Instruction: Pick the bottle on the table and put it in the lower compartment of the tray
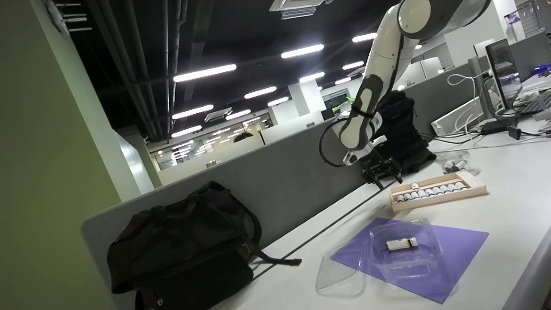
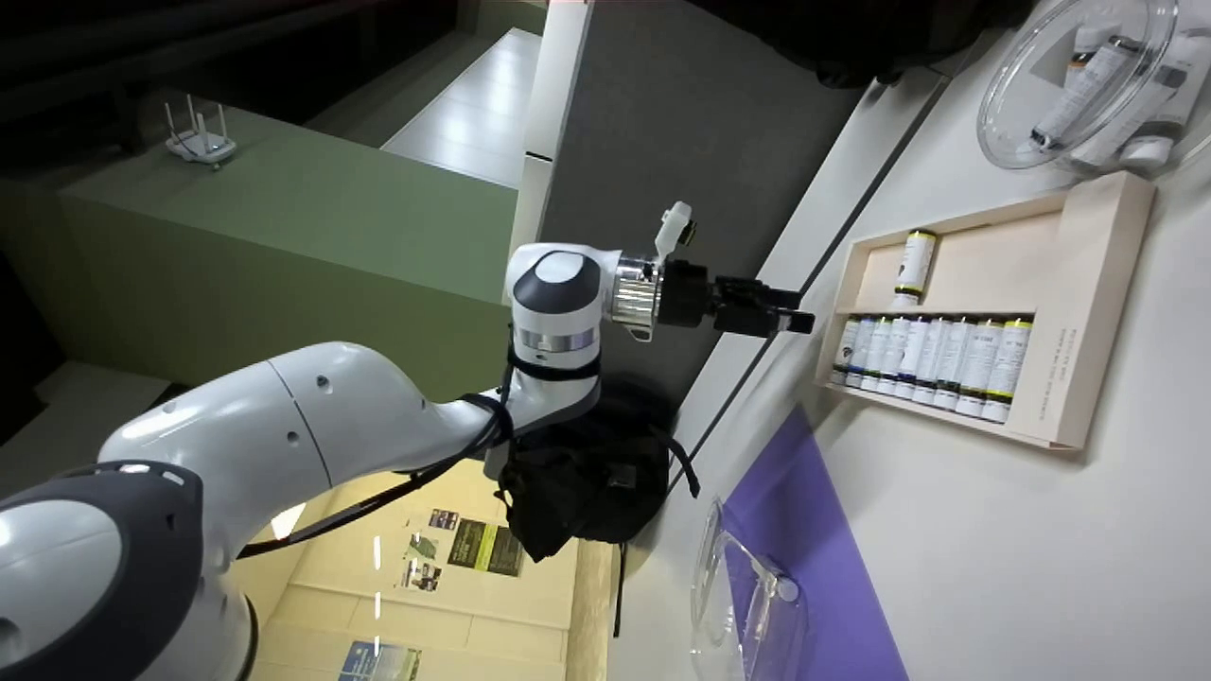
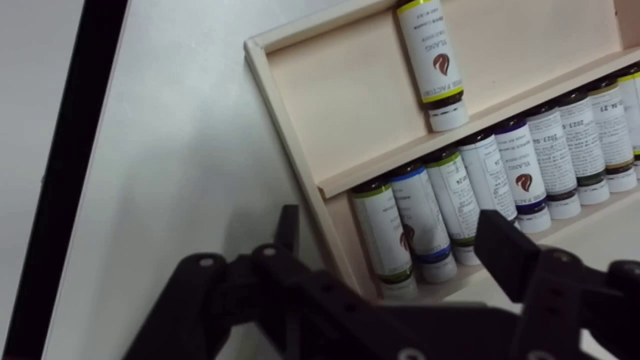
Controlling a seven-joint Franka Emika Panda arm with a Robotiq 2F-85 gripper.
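Note:
The beige tray (image 1: 478,189) lies on the white table (image 1: 512,219); it also shows in an exterior view (image 2: 1088,312) and the wrist view (image 3: 291,135). Its lower compartment holds a row of several white-labelled bottles (image 3: 385,230). One bottle (image 3: 434,50) lies in the upper compartment. Another bottle (image 1: 400,244) lies in a clear box on the purple mat. I cannot tell which is the task's bottle. My gripper (image 3: 391,212) is open and empty, apart from the tray, over its lower-left end. It also shows in both exterior views (image 1: 389,183) (image 2: 804,310).
The clear box (image 2: 771,615), lid open, rests on the purple mat (image 1: 460,249). A round clear container (image 2: 1079,85) with more bottles stands beside the tray. A grey partition (image 1: 297,176) runs along the table's back. Black backpacks (image 1: 185,241) (image 1: 396,129) lean there.

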